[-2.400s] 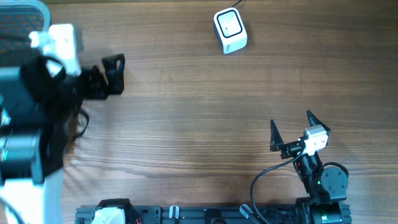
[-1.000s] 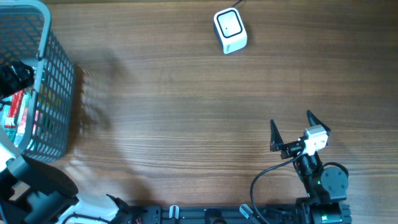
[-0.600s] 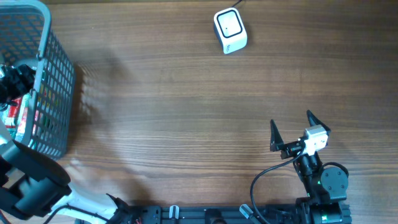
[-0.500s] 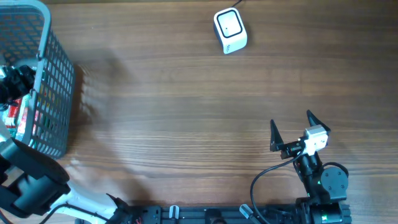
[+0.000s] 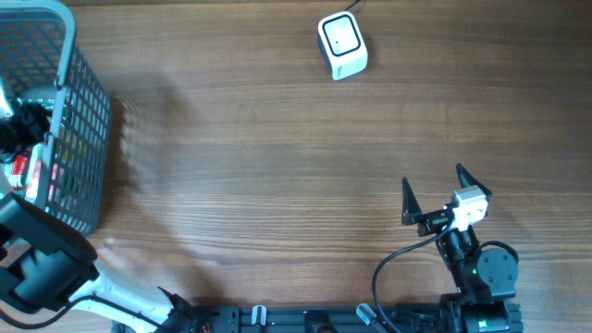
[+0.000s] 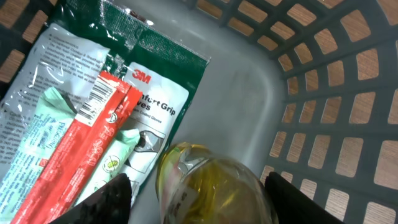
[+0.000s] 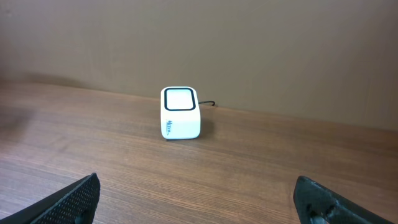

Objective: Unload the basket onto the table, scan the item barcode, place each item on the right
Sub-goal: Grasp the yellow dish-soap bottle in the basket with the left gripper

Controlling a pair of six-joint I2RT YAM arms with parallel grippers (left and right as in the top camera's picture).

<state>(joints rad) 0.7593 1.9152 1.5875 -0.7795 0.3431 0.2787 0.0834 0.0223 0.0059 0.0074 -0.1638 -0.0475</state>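
Left gripper (image 6: pixel 200 194) down inside the grey mesh basket (image 5: pixel 83 139), its two dark fingertips (image 6: pixel 115 194) standing apart on either side of a clear jar (image 6: pixel 211 183) with yellowish contents. Left tip shows a sliver of gap from the glass; right tip sits at the jar's edge. Cannot tell whether the claw is actually pressing on it or merely straddling it. Jar lies on the basket floor, mouth end toward the wrist camera, touching a pile of flat packets to its left: a 3M card pack with a green header (image 6: pixel 163 87), a long red stick packet (image 6: pixel 81 155) carrying a barcode strip near its top, a pale green packet (image 6: pixel 46 134) beside that. Basket sits at the far left edge of the wooden table (image 5: pixel 277 166). Well apart from it, near the table's far edge, the small white scanner (image 5: pixel 342 44) stands with its window facing up and a cable running off behind. Right gripper (image 5: pixel 432 178) hovers over the near right part of the table, claw released, jaws spread wide with nothing between them, pointed toward the scanner.
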